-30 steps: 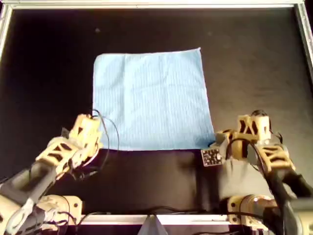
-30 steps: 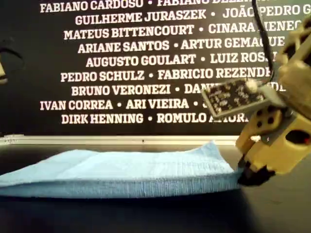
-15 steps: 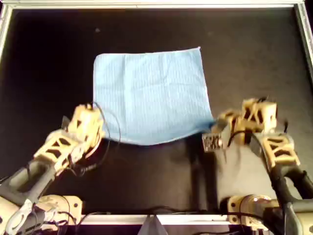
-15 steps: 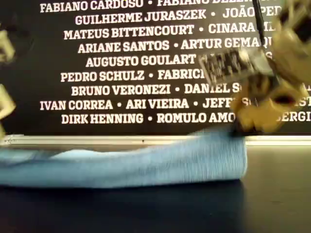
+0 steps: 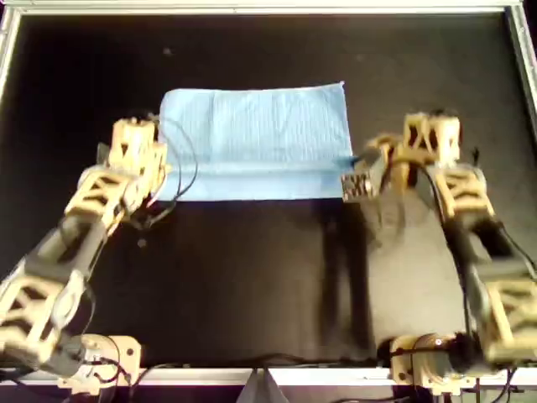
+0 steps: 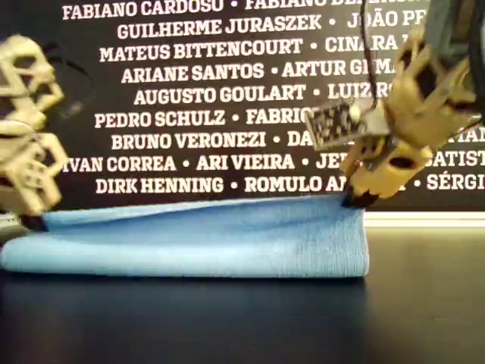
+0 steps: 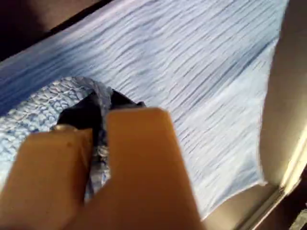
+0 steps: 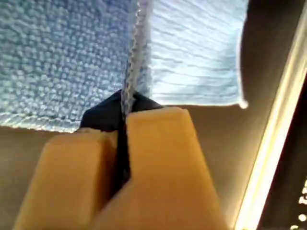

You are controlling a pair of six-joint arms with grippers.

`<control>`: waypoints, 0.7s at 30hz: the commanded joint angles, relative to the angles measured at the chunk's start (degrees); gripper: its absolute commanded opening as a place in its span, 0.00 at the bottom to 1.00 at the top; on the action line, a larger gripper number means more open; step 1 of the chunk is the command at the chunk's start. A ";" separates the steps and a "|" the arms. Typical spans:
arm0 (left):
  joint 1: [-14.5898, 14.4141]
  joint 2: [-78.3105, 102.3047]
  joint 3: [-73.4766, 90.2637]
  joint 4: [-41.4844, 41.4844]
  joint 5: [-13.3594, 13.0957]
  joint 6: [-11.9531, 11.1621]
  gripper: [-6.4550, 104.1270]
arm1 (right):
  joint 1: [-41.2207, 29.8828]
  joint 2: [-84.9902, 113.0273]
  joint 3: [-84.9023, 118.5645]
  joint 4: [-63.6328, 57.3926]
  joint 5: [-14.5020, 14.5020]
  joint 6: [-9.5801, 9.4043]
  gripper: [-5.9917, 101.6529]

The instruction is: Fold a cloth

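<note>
Light blue and finely ribbed, the cloth (image 5: pixel 256 138) lies toward the far edge of the black desk (image 5: pixel 252 285), half doubled over: its near part is raised and carried back over the flat far part, with a rounded fold facing the near edge. The left gripper (image 7: pixel 98 143) is clamped tight on one lifted corner, at the overhead view's left end of the fold. The right gripper (image 8: pixel 122 139) pinches the other corner at that view's right end, its jaws closed on the thin hem. A white-lettered name board (image 6: pixel 227 98) stands behind.
</note>
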 commanded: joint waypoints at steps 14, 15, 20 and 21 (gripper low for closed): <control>1.85 -19.78 -35.68 -1.23 -0.26 0.44 0.05 | 0.26 -26.02 -46.32 -2.72 -0.44 -0.18 0.05; 1.85 -21.09 -37.53 -1.23 -0.26 0.44 0.05 | 0.26 -27.51 -48.52 -2.72 -0.44 -0.18 0.05; 1.93 -26.98 -46.05 -1.23 -0.35 0.44 0.05 | 0.26 -34.37 -57.74 -2.72 -0.44 -0.18 0.05; 1.93 -28.12 -47.46 -1.23 -0.35 0.44 0.05 | 0.26 -35.60 -59.33 -2.72 -0.44 -0.18 0.05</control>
